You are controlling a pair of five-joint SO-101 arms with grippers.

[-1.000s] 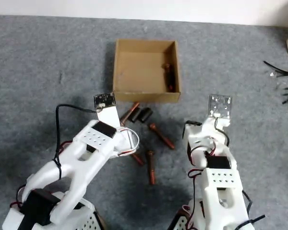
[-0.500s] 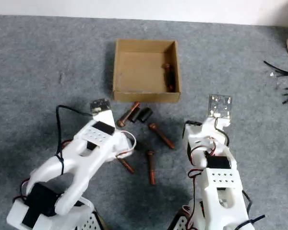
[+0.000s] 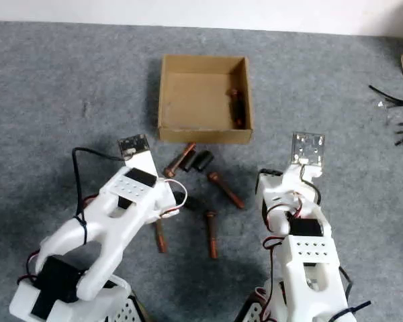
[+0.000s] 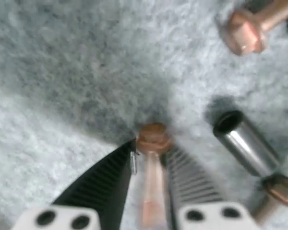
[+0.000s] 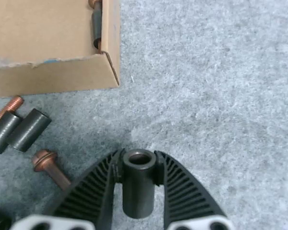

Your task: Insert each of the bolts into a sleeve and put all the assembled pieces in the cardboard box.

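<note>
One piece [image 3: 236, 107] is lying finished in the box [image 3: 205, 135], against its right-hand wall in the high view, and we are judging the job well under half done. Just outside the box's near wall a second bolt [image 3: 181, 159] is lying still bare, and it is not yet boxed.

The left gripper [image 4: 151, 152] is pinching a third bolt [image 4: 153, 138] by its shank, head pointing outward, low over the grey mat [image 3: 336, 80]. The right gripper [image 5: 138, 158] is clamping a sleeve [image 5: 137, 191] between its fingers, bore facing outward, over the mat near the box's front corner. We are reading the step in hand as bringing these two together.

We are counting five bolts: one boxed, one beside the box, one in the left gripper, and two loose on the mat, a slanted bolt [image 3: 225, 190] and a straight bolt [image 3: 211, 235].

We are also counting five sleeves: one boxed, one beside the second bolt, a bare sleeve [image 3: 202, 160] touching or just beside it, a spare sleeve [image 4: 242, 143] lying just beside the left gripper, and one in the right gripper.
</note>
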